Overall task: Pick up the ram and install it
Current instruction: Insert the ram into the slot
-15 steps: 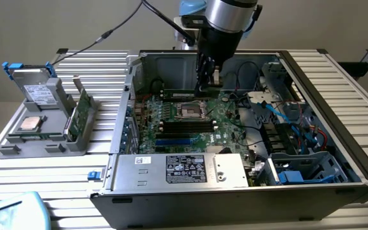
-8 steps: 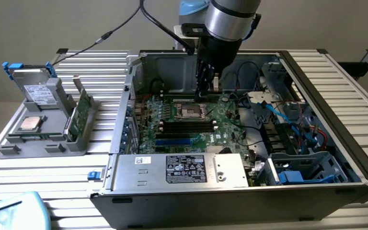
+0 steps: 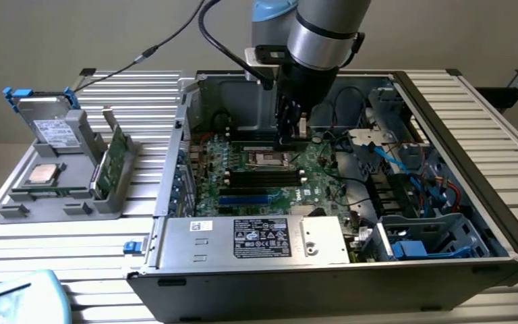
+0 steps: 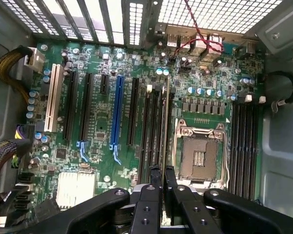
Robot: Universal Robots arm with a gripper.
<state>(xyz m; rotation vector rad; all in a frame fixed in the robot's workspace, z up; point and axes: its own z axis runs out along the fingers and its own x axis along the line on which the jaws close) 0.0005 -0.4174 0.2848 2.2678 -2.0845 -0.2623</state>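
Edgewise, ram (image 4: 165,117) in hand (image 4: 162,171) over slots (image 4: 146,131)

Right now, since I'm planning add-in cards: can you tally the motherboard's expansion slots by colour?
White slot: 1
Blue slot: 1
Black slots: 4
Total: 6

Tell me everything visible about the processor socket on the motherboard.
The processor socket is square: a silver metal frame with thin retaining levers around a dark bed of fine contacts. It is empty, lies flat on the green motherboard between two banks of black memory slots, and nothing touches it.
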